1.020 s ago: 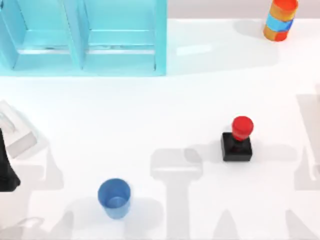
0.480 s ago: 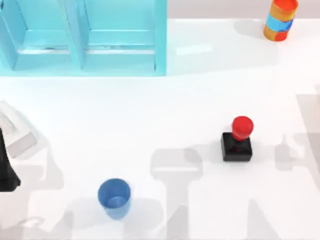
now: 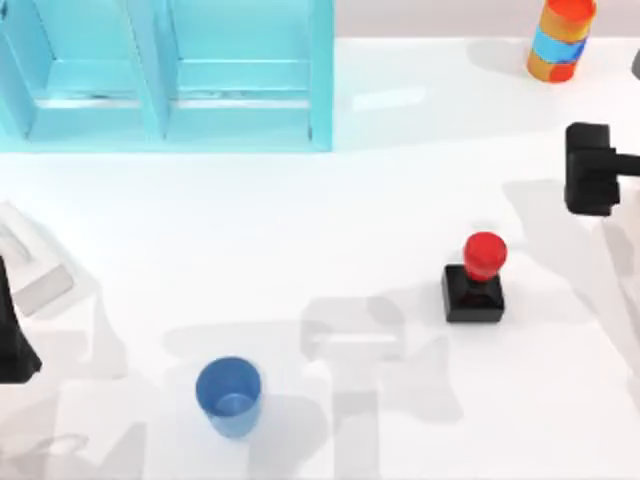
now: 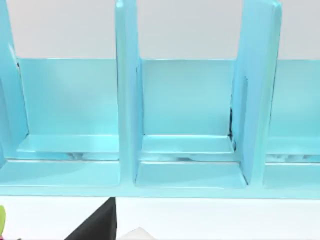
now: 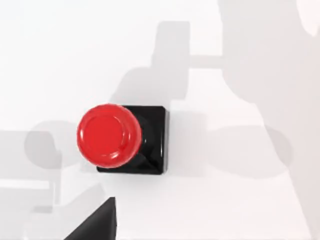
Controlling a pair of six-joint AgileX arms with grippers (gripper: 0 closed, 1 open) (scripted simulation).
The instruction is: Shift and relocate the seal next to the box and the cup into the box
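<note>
The seal (image 3: 474,279) stands upright on the table (image 3: 330,230), in the right half, with its black square base on the surface and its red round knob on top. Its long axis is vertical. The right gripper (image 3: 590,168) is at the right edge of the table, toward the far side from the seal, and it is apart from it. In the right wrist view the seal (image 5: 122,137) is seen almost straight from above, so I judge that this arm is the one to take it, by going down over the knob. Whether the right fingers are spread or closed I cannot tell, and they hold nothing that I can see.

The cup (image 3: 229,396) stands near the front edge in the left half, with its mouth up, well apart from the seal. The left arm (image 3: 12,330) is at the left edge, nearer to the cup. I cannot tell the state of its fingers either. The box (image 3: 170,80) is at the far left side, and in the left wrist view its compartments (image 4: 187,125) have nothing in them.

A striped cylinder (image 3: 562,38) stands at the far right corner. I can read no writing or label on any thing.
</note>
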